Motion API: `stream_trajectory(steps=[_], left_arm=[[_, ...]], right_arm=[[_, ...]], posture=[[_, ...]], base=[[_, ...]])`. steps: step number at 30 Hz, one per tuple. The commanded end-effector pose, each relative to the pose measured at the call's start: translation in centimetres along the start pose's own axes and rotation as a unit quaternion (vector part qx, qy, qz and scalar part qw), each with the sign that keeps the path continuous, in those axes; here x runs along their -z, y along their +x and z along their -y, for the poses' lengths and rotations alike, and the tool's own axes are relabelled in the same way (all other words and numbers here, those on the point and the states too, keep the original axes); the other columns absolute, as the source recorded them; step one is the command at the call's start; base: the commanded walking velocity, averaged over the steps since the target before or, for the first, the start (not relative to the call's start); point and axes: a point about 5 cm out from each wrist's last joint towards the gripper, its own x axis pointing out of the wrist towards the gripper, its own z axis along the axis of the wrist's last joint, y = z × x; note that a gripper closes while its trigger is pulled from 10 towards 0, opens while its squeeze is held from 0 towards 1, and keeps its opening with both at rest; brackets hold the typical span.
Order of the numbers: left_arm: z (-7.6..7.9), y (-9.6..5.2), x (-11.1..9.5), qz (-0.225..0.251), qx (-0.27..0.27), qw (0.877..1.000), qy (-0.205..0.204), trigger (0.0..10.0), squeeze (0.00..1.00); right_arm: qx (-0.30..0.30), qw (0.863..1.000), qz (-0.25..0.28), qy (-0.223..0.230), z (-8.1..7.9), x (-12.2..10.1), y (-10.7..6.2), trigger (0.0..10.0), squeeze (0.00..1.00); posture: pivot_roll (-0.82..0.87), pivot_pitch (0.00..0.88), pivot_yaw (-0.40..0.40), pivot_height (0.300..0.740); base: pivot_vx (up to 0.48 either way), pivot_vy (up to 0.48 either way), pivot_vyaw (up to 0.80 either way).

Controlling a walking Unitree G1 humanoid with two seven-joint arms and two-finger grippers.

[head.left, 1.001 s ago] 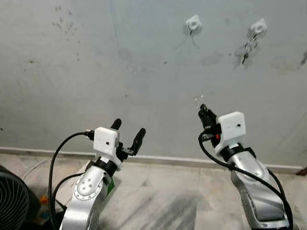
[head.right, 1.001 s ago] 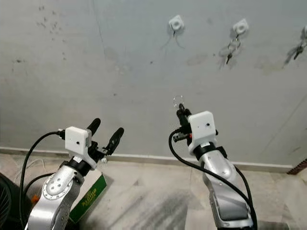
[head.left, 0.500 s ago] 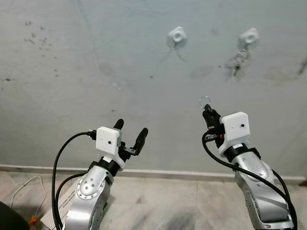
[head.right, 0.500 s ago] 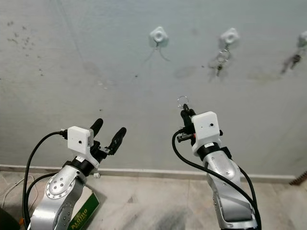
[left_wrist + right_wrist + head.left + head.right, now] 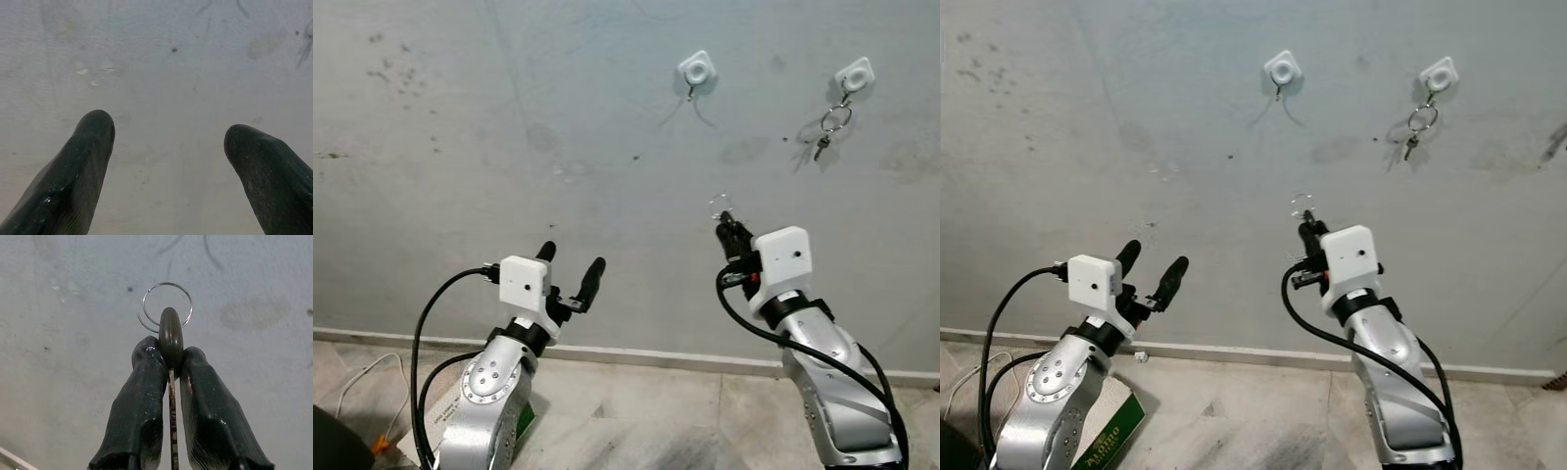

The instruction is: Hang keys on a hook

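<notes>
My right gripper (image 5: 728,227) is shut on a key (image 5: 170,340) whose thin metal ring (image 5: 166,305) sticks out past the fingertips toward the grey wall. The ring (image 5: 721,205) shows faintly above the fingers, well below the hooks. A bare white hook (image 5: 698,70) sits high on the wall, up and a little left of the gripper. A second white hook (image 5: 854,73) to its right carries a ring with keys (image 5: 830,125). My left gripper (image 5: 570,272) stands open, low on the left, with nothing between its fingers (image 5: 80,171).
The grey wall (image 5: 509,127) is stained and scratched. A pale skirting meets a tiled floor (image 5: 636,411) below. A green and white box (image 5: 1097,446) lies on the floor under the left arm, with a white cable (image 5: 357,382) beside it.
The camera has shifted, so the hooks sit further right in the picture. My right gripper still holds the key, at about the same height in the picture as half a second ago. The left gripper stays open.
</notes>
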Motion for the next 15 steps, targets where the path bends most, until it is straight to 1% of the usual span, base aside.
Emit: stream_trajectory(steps=[1, 9, 15], left_arm=[[-0.03, 0.01, 0.07, -0.007, -0.003, 1.0, 0.001, 10.0, 0.0], [-0.02, 0.02, 0.13, -0.008, -0.001, 1.0, -0.002, 10.0, 0.0], [0.0, 0.1, 0.15, -0.009, -0.002, 1.0, -0.002, 10.0, 0.0]], right_arm=[[0.002, 1.0, 0.003, -0.002, 0.16, -0.18, -0.05, 10.0, 0.0], [0.002, 1.0, 0.002, -0.002, 0.1, -0.12, -0.08, 10.0, 0.0], [0.001, 1.0, 0.001, -0.004, 0.15, -0.08, -0.04, 10.0, 0.0]], posture=[[-0.07, 0.035, 0.039, 0.74], [-0.07, 0.031, 0.041, 0.74], [-0.07, 0.027, 0.039, 0.74]], base=[[0.0, -0.371, 0.0], [0.0, -0.372, 0.0], [0.0, -0.311, 0.0]])
